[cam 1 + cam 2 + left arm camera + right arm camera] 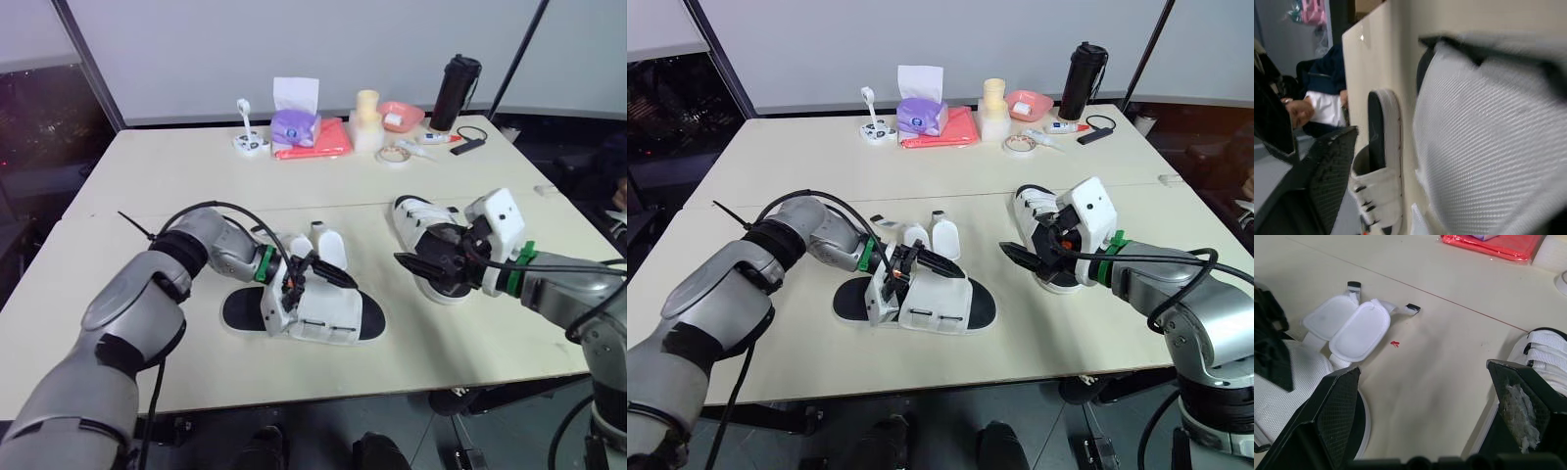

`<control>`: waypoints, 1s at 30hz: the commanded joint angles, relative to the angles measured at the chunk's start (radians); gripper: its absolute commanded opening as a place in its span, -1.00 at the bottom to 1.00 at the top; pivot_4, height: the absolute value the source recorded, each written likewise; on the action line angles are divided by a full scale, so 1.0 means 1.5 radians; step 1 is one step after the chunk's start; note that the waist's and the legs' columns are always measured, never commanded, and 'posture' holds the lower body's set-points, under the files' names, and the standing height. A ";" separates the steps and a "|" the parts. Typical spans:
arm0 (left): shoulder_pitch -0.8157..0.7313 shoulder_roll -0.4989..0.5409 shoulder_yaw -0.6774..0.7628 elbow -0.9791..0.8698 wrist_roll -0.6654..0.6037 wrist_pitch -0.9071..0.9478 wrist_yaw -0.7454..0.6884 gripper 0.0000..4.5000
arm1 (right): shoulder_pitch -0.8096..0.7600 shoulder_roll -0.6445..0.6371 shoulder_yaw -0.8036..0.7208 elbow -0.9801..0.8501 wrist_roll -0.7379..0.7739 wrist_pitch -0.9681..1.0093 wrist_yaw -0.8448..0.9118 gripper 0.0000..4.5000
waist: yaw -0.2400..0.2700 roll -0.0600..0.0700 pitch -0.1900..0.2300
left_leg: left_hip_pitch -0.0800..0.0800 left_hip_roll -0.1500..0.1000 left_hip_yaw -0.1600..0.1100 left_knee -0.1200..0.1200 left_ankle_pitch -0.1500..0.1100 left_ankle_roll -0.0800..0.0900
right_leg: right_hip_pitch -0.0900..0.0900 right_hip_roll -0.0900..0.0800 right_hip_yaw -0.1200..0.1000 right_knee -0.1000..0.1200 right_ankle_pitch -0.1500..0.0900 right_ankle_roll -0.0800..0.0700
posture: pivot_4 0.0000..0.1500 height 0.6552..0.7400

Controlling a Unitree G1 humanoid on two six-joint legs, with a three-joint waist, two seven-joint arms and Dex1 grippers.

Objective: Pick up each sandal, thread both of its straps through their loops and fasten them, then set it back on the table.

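A black-soled sandal (323, 318) with a white mesh upper lies at the table's middle front. Its two white strap flaps (328, 245) are spread loose on the table beside it, also seen as flaps (1359, 330). My left gripper (299, 279) moves just above that upper near the flaps and is open; one finger (1327, 176) shows, with the mesh close against the gripper. The second sandal (421, 215) lies to the right with its straps (1547, 350) closed across it. My right gripper (426, 264) hovers open at this sandal's near left edge, holding nothing.
Along the back edge stand a purple tissue box (294, 125), a red pouch (318, 142), cream cups (367, 122), a pink bowl (400, 115), a tape roll (394, 155) and a black bottle (456, 90). A person's hand (1300, 112) shows beyond the table.
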 commanded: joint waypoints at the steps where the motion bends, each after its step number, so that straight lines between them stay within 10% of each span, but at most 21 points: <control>1: -0.009 0.035 0.010 0.049 -0.063 -0.044 -0.050 0.98 | -0.008 -0.003 0.000 -0.014 0.002 -0.019 0.000 1.00 | 0.001 0.000 0.000 | 0.000 0.000 0.000 0.000 0.000 0.000 | 0.000 0.000 0.000 0.000 0.000 0.000 | 1.00 0.87; 10: -0.035 0.027 0.176 0.380 -0.266 -0.058 -0.337 0.98 | -0.005 0.004 0.023 -0.014 0.003 -0.027 0.001 1.00 | 0.004 0.000 0.000 | 0.000 0.000 0.000 0.001 0.000 0.000 | 0.000 0.000 0.000 0.000 0.000 0.000 | 1.00 0.87; 14: -0.127 0.002 0.693 0.707 -0.396 0.244 -0.944 0.98 | -0.007 0.008 0.035 -0.009 0.002 -0.033 0.002 1.00 | 0.001 -0.001 0.000 | -0.001 -0.001 -0.001 0.002 0.000 0.000 | 0.001 0.000 -0.002 0.000 0.000 0.000 | 1.00 0.87; 17: -0.121 0.025 0.806 0.715 -0.455 0.451 -1.165 0.98 | -0.012 0.011 0.045 -0.003 0.001 -0.037 0.002 1.00 | -0.008 0.000 0.000 | -0.001 0.000 -0.001 0.002 0.000 0.001 | 0.001 0.000 -0.002 0.000 0.000 0.001 | 1.00 0.87; 21: -0.094 0.040 0.848 0.715 -0.416 0.527 -1.224 0.61 | -0.017 0.014 0.055 0.001 0.003 -0.039 0.002 1.00 | -0.024 0.000 0.000 | 0.000 0.000 -0.001 0.002 0.000 0.001 | 0.000 0.000 -0.003 0.002 -0.001 0.001 | 1.00 0.87; 26: -0.071 0.045 0.897 0.715 -0.339 0.515 -1.224 -0.52 | -0.018 0.020 0.063 0.003 0.008 -0.034 0.001 1.00 | -0.031 -0.001 0.000 | 0.000 0.000 -0.001 0.002 0.000 0.001 | -0.001 0.000 -0.003 0.005 -0.001 0.001 | 1.00 0.87; 30: -0.077 0.045 0.920 0.715 -0.367 0.525 -1.224 -0.52 | 0.013 0.025 0.083 -0.011 0.007 -0.032 0.003 1.00 | -0.029 -0.001 0.000 | 0.000 0.000 -0.001 0.002 0.000 0.001 | -0.001 0.000 -0.003 0.006 -0.001 0.001 | 1.00 0.87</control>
